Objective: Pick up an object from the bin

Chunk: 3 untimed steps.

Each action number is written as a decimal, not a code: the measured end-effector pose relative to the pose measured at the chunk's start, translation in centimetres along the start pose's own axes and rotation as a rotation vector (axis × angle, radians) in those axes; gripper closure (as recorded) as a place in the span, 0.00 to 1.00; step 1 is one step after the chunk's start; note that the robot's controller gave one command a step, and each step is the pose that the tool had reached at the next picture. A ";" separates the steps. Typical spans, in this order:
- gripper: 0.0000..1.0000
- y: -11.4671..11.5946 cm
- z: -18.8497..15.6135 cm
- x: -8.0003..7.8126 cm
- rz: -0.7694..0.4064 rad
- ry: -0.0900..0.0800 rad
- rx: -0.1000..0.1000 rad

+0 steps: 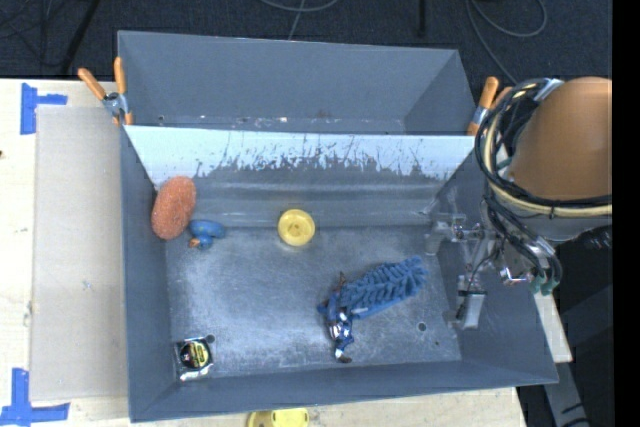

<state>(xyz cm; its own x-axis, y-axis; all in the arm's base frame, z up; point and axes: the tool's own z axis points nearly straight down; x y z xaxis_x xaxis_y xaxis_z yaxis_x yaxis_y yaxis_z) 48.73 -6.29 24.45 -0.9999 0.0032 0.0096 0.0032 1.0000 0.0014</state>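
Blue knobbly thing (375,292), long and floppy with a ridged, bristly body: that was the piece nearest the gripper. It lay on the floor of the bin (260,305), right of centre and stretched on a slant. Its darker end was down toward the front wall and its other end pointed up at the right-hand slope. Level with that near end, over in the front-left corner, sat a small black-and-yellow tape measure (195,355), well apart from everything else.

A touch farther back, on the right, there was the gripper (468,312). It was low over the bin's right slope, just beside the blue thing's upper end but not on it, and a strip of bare grey metal showed between the two. Open or closed? Could not tell from this angle. Above it the arm (560,145) came in from the right, with an orange-brown domed cover and looped cables round it.

Deeper in, near the foot of the far wall and left of centre, a yellow disc (296,227) lay flat. Left of that was a small blue piece (205,233), just beside a rust-orange oval pad (173,207) that leaned against the left slope.
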 end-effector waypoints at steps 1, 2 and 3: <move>0.00 0.0 -0.4 -0.1 -0.003 -0.008 0.001; 0.00 0.5 4.9 -1.9 -0.098 -0.013 0.002; 0.00 1.8 8.2 -4.7 -0.303 -0.011 0.002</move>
<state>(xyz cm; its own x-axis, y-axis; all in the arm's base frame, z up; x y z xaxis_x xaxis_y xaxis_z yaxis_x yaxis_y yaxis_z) 53.37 -4.54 16.17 -0.9553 -0.2957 -0.0016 -0.2957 0.9553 0.0003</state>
